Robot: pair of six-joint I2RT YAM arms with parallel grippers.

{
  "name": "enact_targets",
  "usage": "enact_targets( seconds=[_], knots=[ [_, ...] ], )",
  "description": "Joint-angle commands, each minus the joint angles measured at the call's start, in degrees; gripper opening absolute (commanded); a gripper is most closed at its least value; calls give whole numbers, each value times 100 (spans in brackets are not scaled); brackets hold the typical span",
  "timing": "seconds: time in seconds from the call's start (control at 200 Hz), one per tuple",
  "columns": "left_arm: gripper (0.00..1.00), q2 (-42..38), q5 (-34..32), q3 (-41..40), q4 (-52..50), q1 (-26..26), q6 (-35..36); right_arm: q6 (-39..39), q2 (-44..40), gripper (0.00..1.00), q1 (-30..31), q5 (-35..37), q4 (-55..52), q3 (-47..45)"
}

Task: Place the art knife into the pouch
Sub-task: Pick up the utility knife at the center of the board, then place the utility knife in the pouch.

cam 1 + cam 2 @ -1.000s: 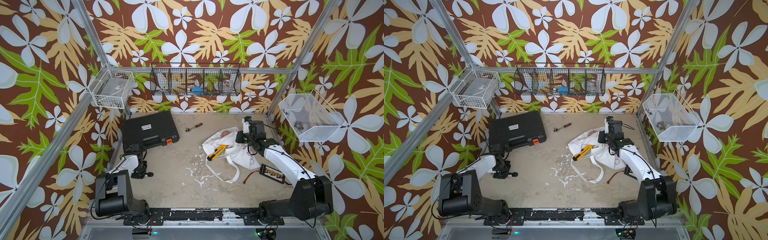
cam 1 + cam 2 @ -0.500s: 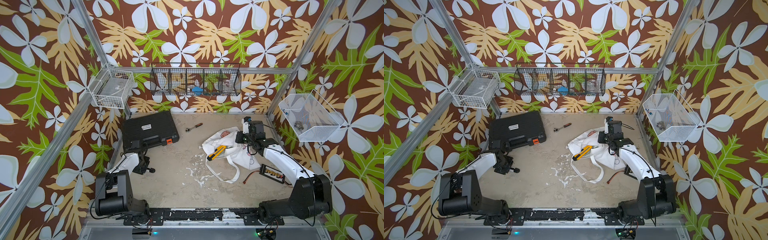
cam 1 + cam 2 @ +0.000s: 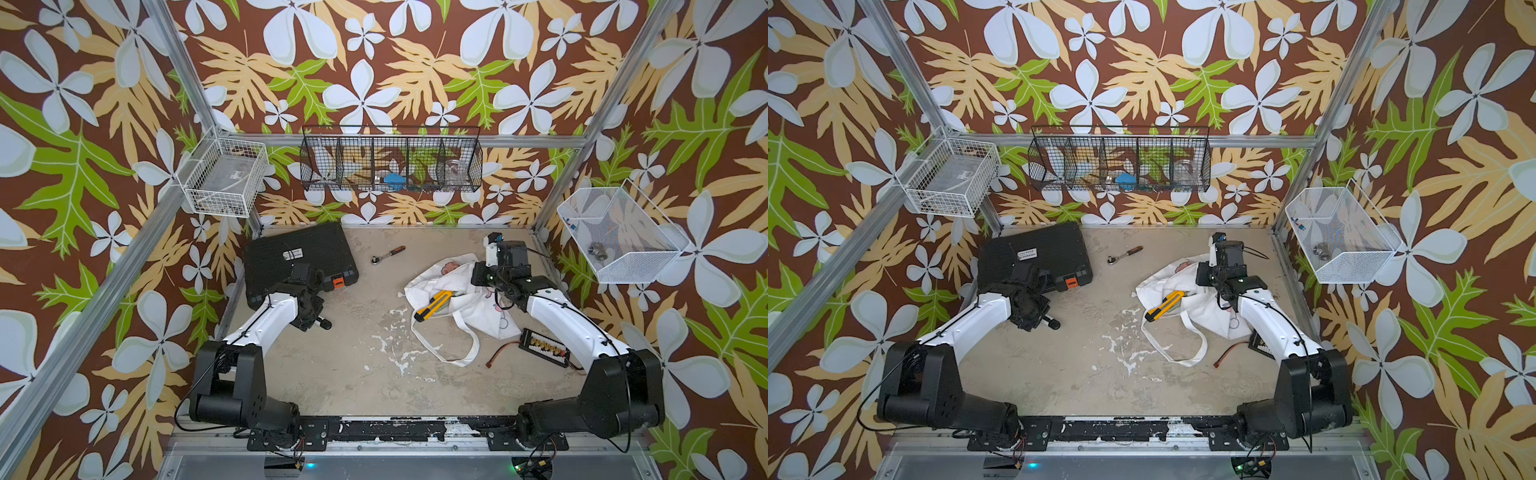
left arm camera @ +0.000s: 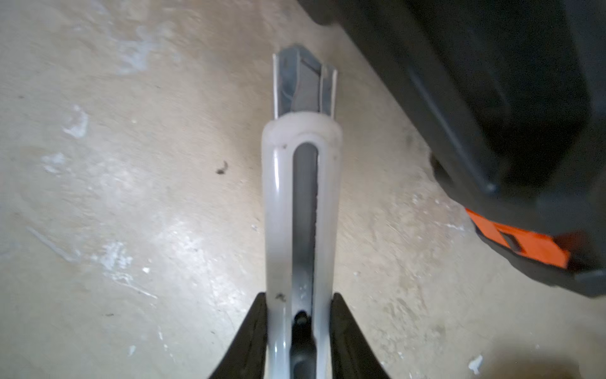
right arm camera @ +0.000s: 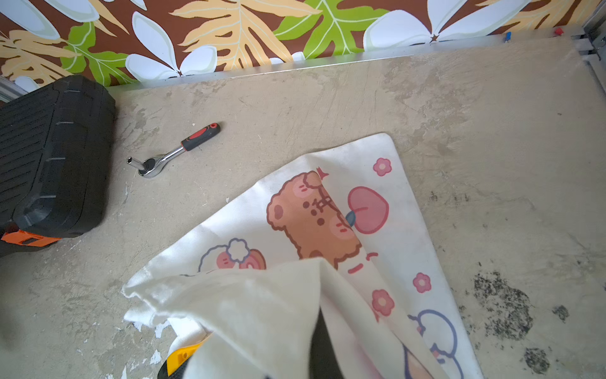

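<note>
Your left pincer [image 4: 300, 305] clamps the art knife [image 4: 301, 126] by its sides, jaws narrow, above the desk [image 3: 357, 353] near its left edge, just in front of the black case [image 3: 299, 257] in the far left corner. Note the knife's slim translucent white body, long central slot and grey metal tip. Your right pincer [image 3: 482, 275] is closed on a raised fold of the pouch [image 3: 478, 309] by the right edge; a yellow cutter [image 3: 434, 305] juts from under the cloth.

light: bright, even | shadows: soft | wrist-view foregrounds: blurred
</note>
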Motion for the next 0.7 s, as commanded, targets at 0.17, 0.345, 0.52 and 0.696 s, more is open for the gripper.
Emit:
enact_targets(
  seconds=[0.17, 0.345, 0.52, 0.696],
  knots=[
    [30, 300, -256, 901, -437, -1016, -307, -24, 43, 0, -2, 125, 33, 75],
    [31, 743, -370, 1616, -611, -1671, -384, -23, 46, 0, 0, 150, 25, 74],
    [31, 1366, -378, 2352, -795, -2185, -397, -36, 42, 0, 0, 179, 18, 79],
    [31, 1929, -404, 3100, -950, -2688, -367, -37, 46, 0, 0, 219, 11, 77]
  ],
)
